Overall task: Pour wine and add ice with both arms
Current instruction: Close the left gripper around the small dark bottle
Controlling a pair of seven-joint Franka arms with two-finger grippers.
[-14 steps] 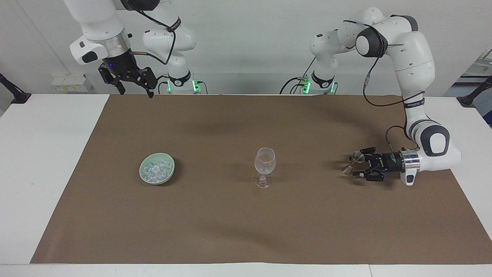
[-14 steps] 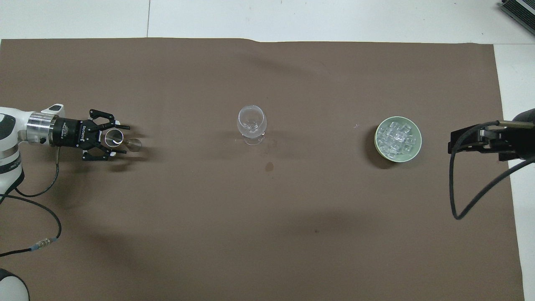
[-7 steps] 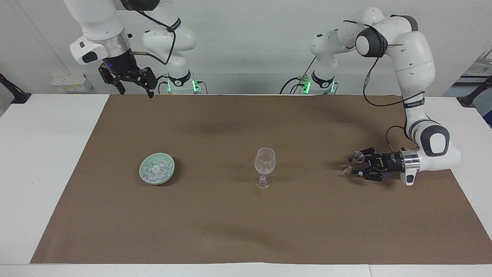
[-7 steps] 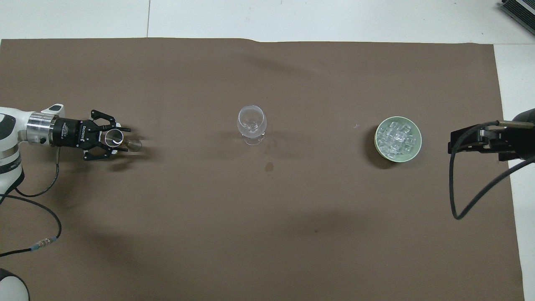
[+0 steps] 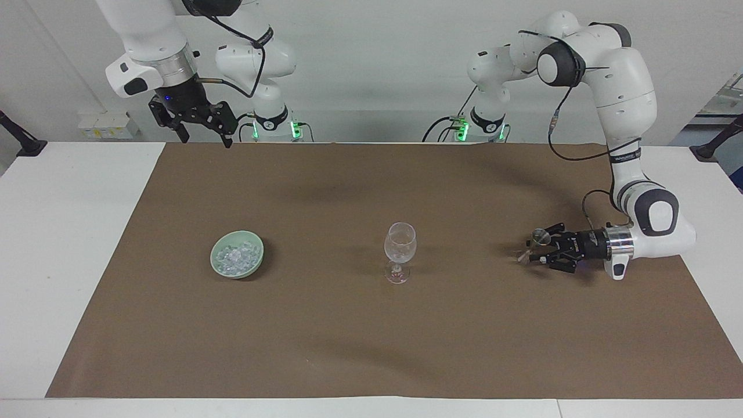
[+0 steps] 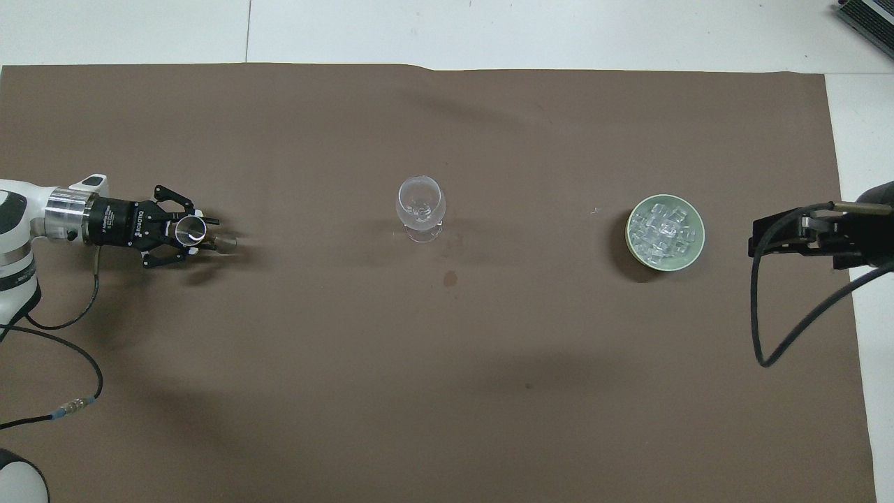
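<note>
Brown mat [image 5: 371, 325], perhaps paper, on white table [image 5: 69, 244]

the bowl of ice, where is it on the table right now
The pale green bowl holding the ice sits on the brown mat toward the right arm's end, level with the stemmed glass at mid-table.

white wall [image 5: 371, 69], white table [image 5: 64, 244], brown mat [image 5: 371, 325]
</note>
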